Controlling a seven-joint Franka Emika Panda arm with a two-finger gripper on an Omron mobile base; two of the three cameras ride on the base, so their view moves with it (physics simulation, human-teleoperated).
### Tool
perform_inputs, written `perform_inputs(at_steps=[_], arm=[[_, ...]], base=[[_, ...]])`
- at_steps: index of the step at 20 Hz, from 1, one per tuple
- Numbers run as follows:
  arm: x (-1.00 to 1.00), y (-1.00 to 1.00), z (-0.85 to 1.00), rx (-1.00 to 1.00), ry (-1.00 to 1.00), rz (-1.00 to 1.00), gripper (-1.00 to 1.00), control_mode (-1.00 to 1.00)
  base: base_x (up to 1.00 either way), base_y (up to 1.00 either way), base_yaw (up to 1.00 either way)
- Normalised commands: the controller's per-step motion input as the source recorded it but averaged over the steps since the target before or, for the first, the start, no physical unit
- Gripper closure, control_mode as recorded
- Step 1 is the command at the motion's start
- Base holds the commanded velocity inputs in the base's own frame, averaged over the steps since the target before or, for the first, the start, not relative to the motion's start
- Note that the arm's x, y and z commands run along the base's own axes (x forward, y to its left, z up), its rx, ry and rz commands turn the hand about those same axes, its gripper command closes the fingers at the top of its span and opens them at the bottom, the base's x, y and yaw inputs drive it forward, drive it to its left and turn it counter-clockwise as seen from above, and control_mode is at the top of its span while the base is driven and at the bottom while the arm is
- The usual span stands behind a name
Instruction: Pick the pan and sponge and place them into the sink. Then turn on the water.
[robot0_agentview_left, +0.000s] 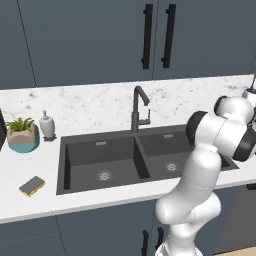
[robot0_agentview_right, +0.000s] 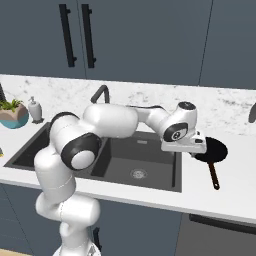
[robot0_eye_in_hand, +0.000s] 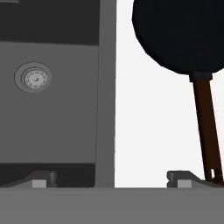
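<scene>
Pan (robot0_agentview_right: 212, 149) resting flat on the white counter (robot0_agentview_right: 235, 190) just right of the sink (robot0_agentview_right: 150, 184), its long dark handle (robot0_agentview_right: 214, 176) pointing toward the counter's front edge. The gripper (robot0_eye_in_hand: 111, 178) hovers above the sink's right rim with its fingers spread wide and empty, one tip (robot0_eye_in_hand: 180, 178) close beside the handle's end. The sponge (robot0_agentview_left: 32, 185) lies on the counter left of the sink, well apart from the arm. Both basins are bare and no stream runs from the faucet (robot0_agentview_left: 139, 107). The pan looks rigid and fairly heavy, weighted toward its round body; the handle, narrow and stiff, seems the only part the fingers could close around, best taken near the body to limit tipping.
</scene>
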Motion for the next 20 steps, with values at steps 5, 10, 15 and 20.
perform_inputs(at_steps=[5,10,15,20], arm=[[0.0,-0.39,-0.07,0.0,0.01,0.08,-1.0,-1.0],[0.0,-0.29,-0.03,0.0,0.04,0.1,-1.0,-1.0],[0.0,-0.2,-0.1,0.0,0.05,0.08,-1.0,-1.0],[0.03,-0.23,-0.08,0.0,0.05,0.02,-1.0,-1.0]], base=[[0.0,0.0,0.0],[0.0,0.0,0.0],[0.0,0.0,0.0],[0.0,0.0,0.0]])
